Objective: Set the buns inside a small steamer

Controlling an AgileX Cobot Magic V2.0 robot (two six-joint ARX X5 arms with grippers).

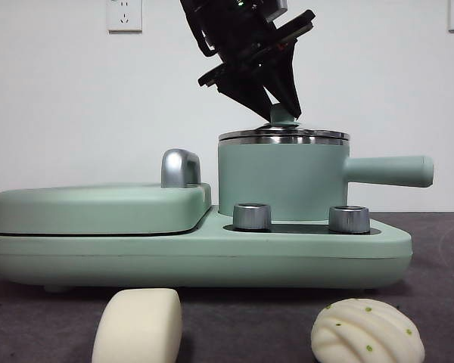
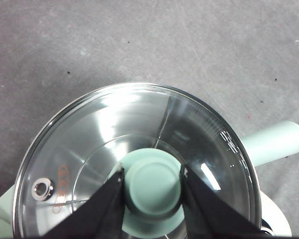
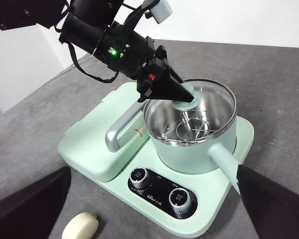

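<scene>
Both buns, the smooth oblong bun (image 1: 138,327) and the pleated green-specked bun (image 1: 368,331), lie on the table in front of the appliance base (image 1: 212,257), whose small steamer (image 1: 281,181) has its lid knob (image 2: 153,182) clamped by the left gripper (image 2: 152,183), while the right gripper (image 3: 149,209) hangs wide apart above.

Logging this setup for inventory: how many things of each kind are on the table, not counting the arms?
Buns: 2 (smooth cream bun, pleated white bun)
Steamer pot: 1
Glass lid: 1
Cooker base: 1
Control knobs: 2
Total: 7
</scene>
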